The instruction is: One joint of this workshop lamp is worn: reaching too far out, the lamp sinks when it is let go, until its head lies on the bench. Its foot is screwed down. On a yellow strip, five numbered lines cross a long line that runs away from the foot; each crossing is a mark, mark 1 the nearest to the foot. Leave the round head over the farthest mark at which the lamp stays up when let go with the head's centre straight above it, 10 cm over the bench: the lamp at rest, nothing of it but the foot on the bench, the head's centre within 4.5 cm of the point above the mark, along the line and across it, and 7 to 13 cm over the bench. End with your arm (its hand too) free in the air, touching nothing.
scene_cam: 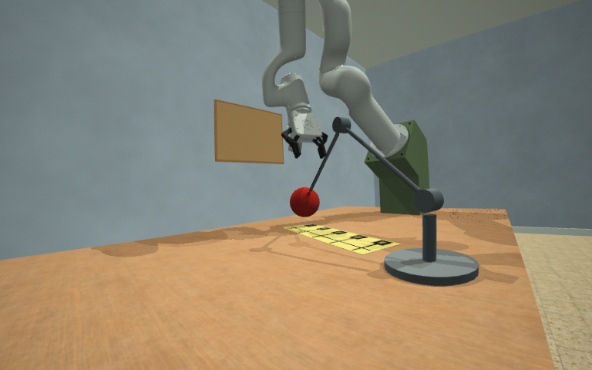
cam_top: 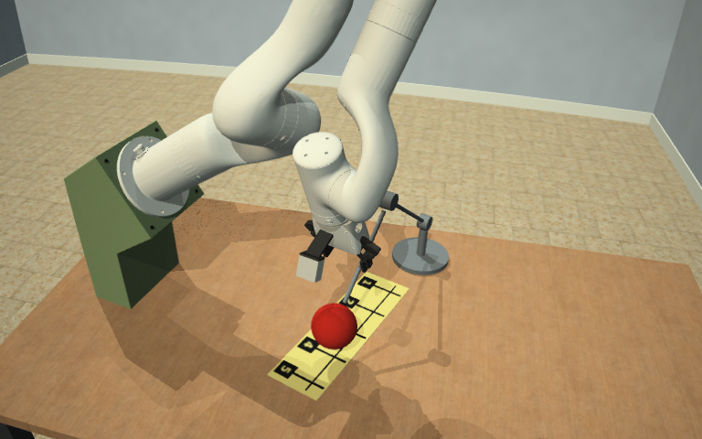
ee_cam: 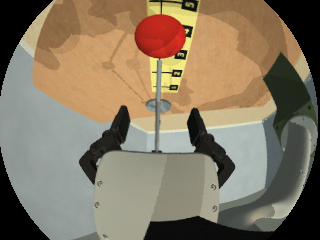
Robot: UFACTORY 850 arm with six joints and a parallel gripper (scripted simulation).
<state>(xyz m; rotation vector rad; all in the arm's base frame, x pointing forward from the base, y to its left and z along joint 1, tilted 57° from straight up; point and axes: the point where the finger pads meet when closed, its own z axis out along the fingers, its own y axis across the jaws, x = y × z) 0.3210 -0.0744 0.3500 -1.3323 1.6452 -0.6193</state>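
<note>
Bench (cam_top: pixel 543 331) fills lower frame; 1 arm (cam_top: pixel 259 111) top centre, 1 lamp: foot (cam_top: pixel 420 257) right of centre, red head (cam_top: pixel 334 326) centre, hovering over 1 yellow strip (cam_top: pixel 380 303) w/ 5 marks, approx mark 4. Gripper (scene_cam: pixel 304 148) spread wide, holding nothing, rod (scene_cam: pixel 324 159) betw fingers. Tip: pinch rod squarely before moving head outward.
</note>
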